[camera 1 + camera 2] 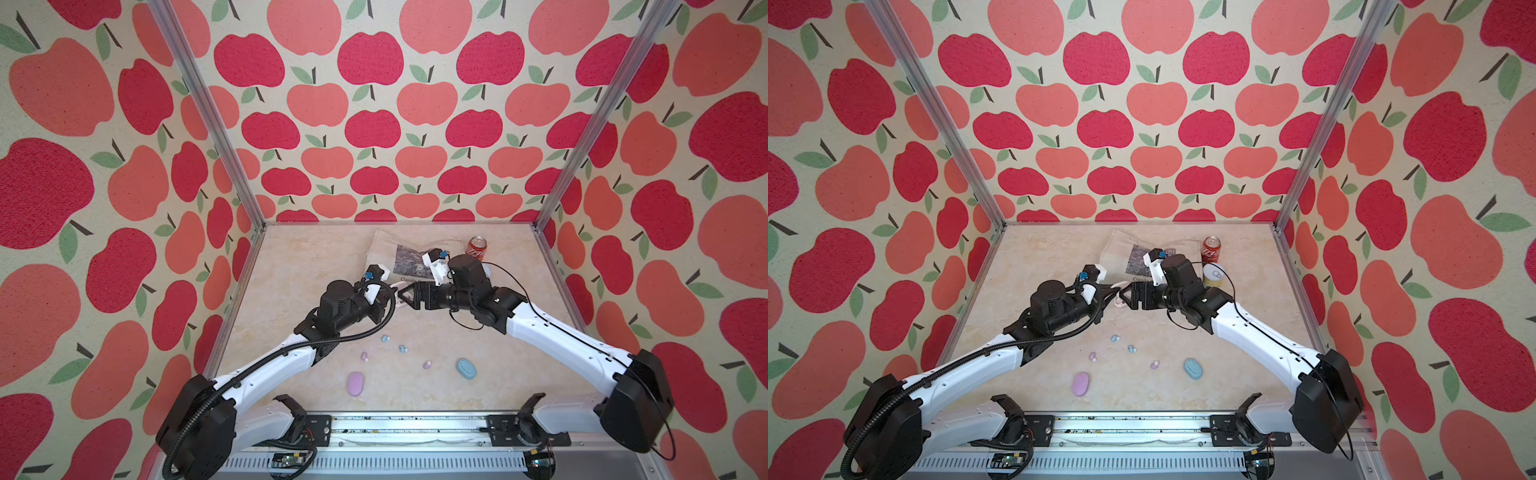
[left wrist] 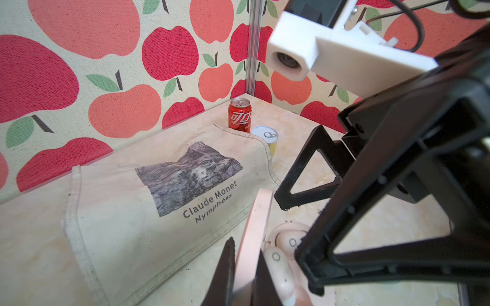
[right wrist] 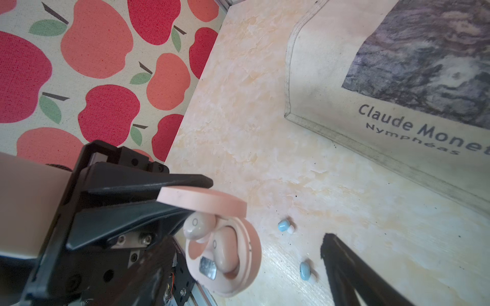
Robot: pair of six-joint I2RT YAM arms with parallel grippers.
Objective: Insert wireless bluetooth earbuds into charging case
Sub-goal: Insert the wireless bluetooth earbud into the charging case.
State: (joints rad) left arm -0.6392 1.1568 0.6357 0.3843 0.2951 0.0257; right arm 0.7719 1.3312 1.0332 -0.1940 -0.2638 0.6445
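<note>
The pale pink charging case (image 3: 246, 265) hangs open well above the table, and my left gripper (image 2: 245, 262) is shut on its raised lid (image 2: 256, 233). Two pale pink earbuds lie in it: one earbud (image 3: 225, 251) sits down in its well, the other earbud (image 3: 197, 226) rides higher, tilted under the lid. My right gripper (image 1: 409, 297) is open right beside the case, and one of its fingers (image 2: 371, 251) hangs over the wells. In the right wrist view, two light blue earbuds (image 3: 285, 226) (image 3: 306, 271) lie loose next to the case. Two lilac earbuds (image 1: 364, 356) (image 1: 427, 365) lie nearer the front.
A shut lilac case (image 1: 355, 383) and a shut blue case (image 1: 466, 368) lie near the front edge. A printed canvas bag (image 2: 132, 201) lies flat behind the pink case. A red can (image 2: 239, 114) and a yellow can (image 2: 268, 137) stand at the back right.
</note>
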